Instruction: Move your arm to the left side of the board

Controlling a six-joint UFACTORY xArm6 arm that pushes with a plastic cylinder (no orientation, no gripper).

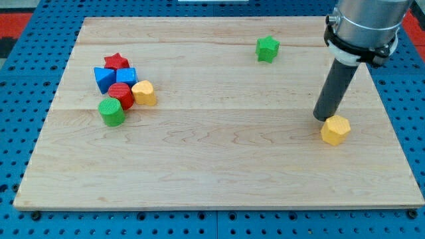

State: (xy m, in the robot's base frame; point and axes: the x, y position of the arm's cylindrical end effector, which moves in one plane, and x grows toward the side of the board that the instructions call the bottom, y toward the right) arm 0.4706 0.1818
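I have no jaws, so there is nothing to open or shut. I only have a dark rod, and my tip (321,118) touches the board (219,179) on the view's right.

Nearest the view's bottom is the yellow block (335,129), a chunky shape with flat sides. It sits just beside my tip, a bit lower and to the right. I cannot tell if they touch.

Far away on the view's left is a bunch of blocks, packed close. The green round block (111,111) is lowest. Above it is the red round block (121,95), with a second yellow block (144,93) on its right. Behind them are two blue blocks: the left blue block (103,78) and the right blue block (127,76). The red star (116,62) is at the back.

Near the view's top, alone, is the green star (267,48). It is well apart from my tip.

My tip is on the right side, far from the left side of the board.
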